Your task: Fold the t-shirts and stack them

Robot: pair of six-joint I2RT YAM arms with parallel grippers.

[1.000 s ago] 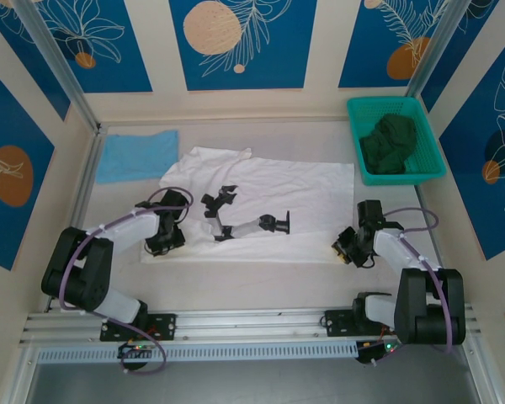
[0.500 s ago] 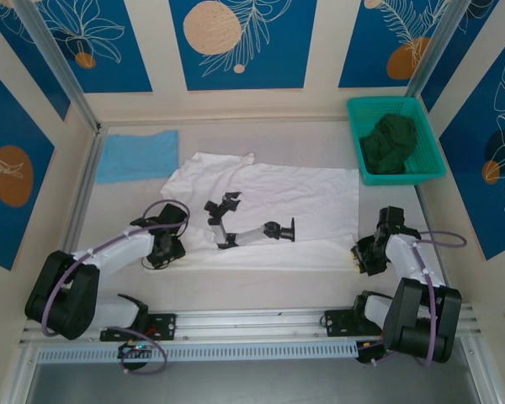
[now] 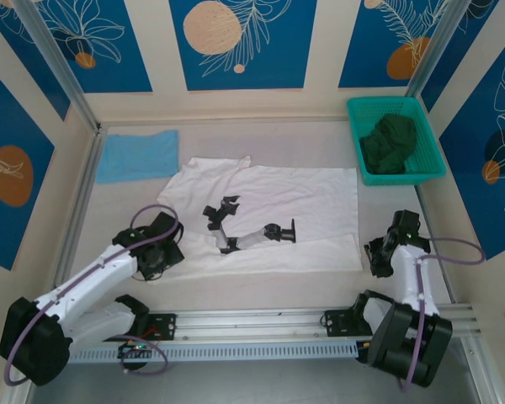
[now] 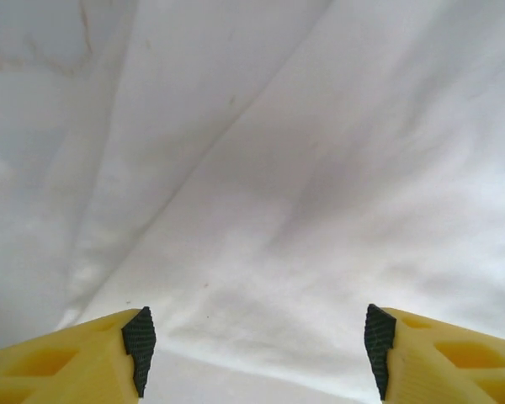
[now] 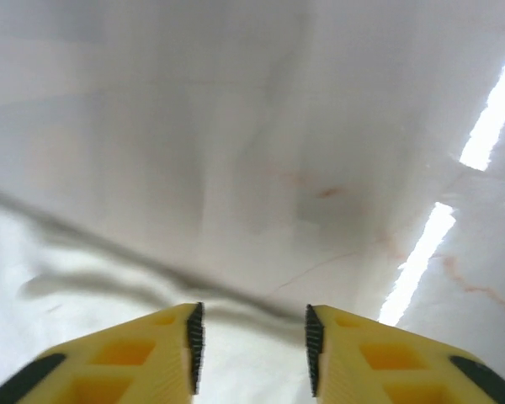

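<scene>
Mid-tabletop: white t-shirt (image 3: pixel 311 194) spread flat. Far left corner: light-blue t-shirt (image 3: pixel 137 156). The left gripper (image 4: pixel 252 349) stands wide over the white cloth's near-left edge; the right gripper (image 5: pixel 251 341) is parted narrowly at its near-right corner.

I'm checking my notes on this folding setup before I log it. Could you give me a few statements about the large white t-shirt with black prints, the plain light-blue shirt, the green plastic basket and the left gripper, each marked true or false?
1. The large white t-shirt with black prints lies spread out on the table. True.
2. The plain light-blue shirt is stacked on the white one. False: it lies apart from it, at the table's far left corner.
3. The green plastic basket holds a dark green cloth. True.
4. The left gripper is clamped on white cloth. False: its jaws stand wide apart over the white t-shirt, with nothing between them.
</scene>
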